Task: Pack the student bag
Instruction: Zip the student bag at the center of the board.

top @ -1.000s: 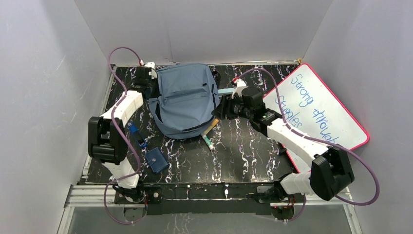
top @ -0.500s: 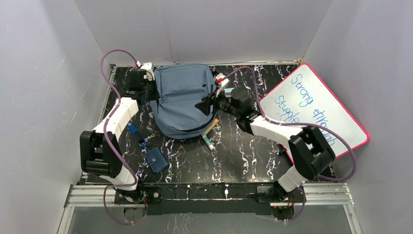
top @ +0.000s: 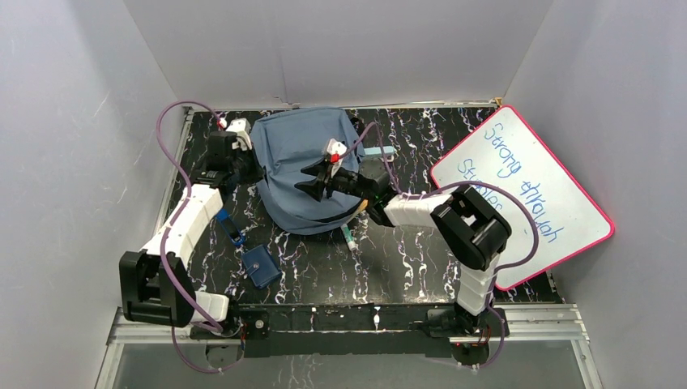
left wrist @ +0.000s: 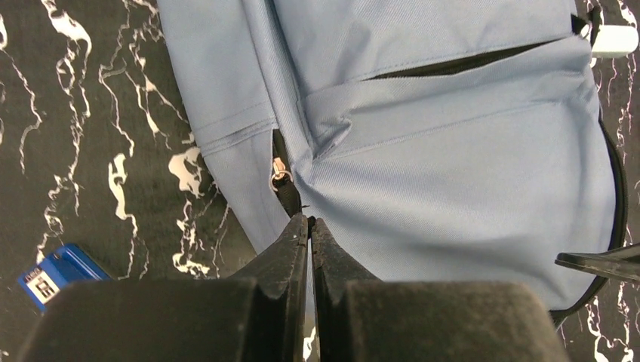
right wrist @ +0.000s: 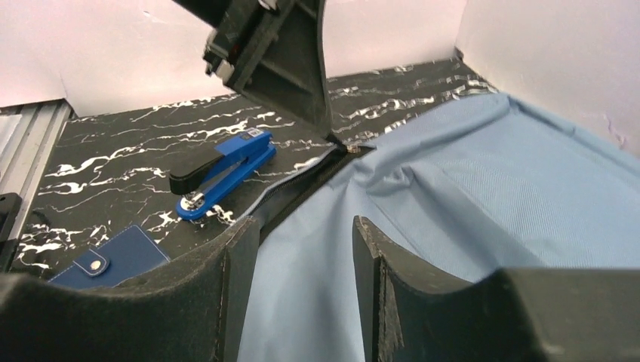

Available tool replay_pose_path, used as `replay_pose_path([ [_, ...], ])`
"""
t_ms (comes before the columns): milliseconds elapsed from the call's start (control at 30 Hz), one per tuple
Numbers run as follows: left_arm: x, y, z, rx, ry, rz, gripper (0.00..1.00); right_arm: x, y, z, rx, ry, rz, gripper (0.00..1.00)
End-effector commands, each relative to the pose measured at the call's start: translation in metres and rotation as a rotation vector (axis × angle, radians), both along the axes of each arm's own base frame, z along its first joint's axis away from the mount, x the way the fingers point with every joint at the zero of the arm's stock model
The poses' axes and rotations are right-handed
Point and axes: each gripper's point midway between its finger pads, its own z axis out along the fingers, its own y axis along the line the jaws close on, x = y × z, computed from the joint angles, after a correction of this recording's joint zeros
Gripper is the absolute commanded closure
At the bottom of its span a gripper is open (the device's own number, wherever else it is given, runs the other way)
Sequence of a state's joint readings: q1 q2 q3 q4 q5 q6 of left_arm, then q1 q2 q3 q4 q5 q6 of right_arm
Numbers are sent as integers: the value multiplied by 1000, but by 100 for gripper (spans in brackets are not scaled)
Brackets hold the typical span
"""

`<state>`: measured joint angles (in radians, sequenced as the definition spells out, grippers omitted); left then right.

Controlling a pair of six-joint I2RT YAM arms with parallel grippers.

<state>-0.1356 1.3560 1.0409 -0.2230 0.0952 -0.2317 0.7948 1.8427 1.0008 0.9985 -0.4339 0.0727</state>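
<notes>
The slate-blue student bag (top: 304, 166) lies at the back middle of the table, front pocket up. My left gripper (top: 248, 168) is at the bag's left edge. In the left wrist view it (left wrist: 309, 220) is shut, its tips pinching the black zipper pull (left wrist: 287, 192) of the bag (left wrist: 453, 173). My right gripper (top: 312, 185) reaches over the bag from the right. In the right wrist view it (right wrist: 302, 235) is open, jaws hovering over bunched bag fabric (right wrist: 468, 188), beside the open zipper line (right wrist: 302, 188). The left gripper (right wrist: 279, 53) shows there too.
A blue stapler (top: 231, 228) and a dark-blue pouch (top: 261, 266) lie left of and in front of the bag. Pens (top: 348, 227) lie at the bag's right front corner. A pink-rimmed whiteboard (top: 526, 182) leans at the right. White walls enclose the table.
My right arm has swung left onto the middle of the bag. My left gripper has moved nearer along the bag's left side, and the bag has kept nearly the same shape and width.
</notes>
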Motion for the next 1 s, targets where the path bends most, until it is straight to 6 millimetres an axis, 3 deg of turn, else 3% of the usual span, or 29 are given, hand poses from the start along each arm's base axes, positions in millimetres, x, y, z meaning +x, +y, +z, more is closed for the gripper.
replay_pose_path([
  [0, -21, -8, 6, -69, 4, -9, 100, -19, 15, 43, 116, -264, 101, 44],
  [167, -24, -9, 6, -82, 3, -6, 100, -31, 29, 33, 131, -340, 182, 44],
  [667, -10, -3, 27, -85, -78, 50, 100, 23, 81, 7, 99, -322, 125, 51],
  [967, 6, 7, 39, -82, -132, 128, 100, 31, 92, -8, 73, -304, 129, 53],
])
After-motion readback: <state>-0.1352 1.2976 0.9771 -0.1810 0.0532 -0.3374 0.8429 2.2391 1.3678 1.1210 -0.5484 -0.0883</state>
